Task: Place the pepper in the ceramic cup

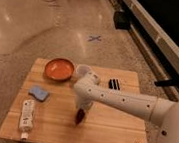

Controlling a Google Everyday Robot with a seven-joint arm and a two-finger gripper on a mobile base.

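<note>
Camera view: the gripper (pixel 80 110) grasps the pepper (pixel 79 118) at mid tabletop (pixel 115 128); pick-up step.
The fingers are pinched narrow on the dark red pepper, low at the wood. The white arm (pixel 124 101) reaches in from the right, wrist pointing down. The next move is probably to lift and carry it to the ceramic cup (pixel 82 70), which stands upright beside the orange bowl (pixel 59 69), aiming carefully at its narrow mouth.

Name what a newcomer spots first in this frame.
The white arm stretched from the right across the wooden table, with its gripper down near the table's centre, shut on the pepper. Next comes the orange bowl at the back left, with the ceramic cup just right of it, behind the arm.
</note>
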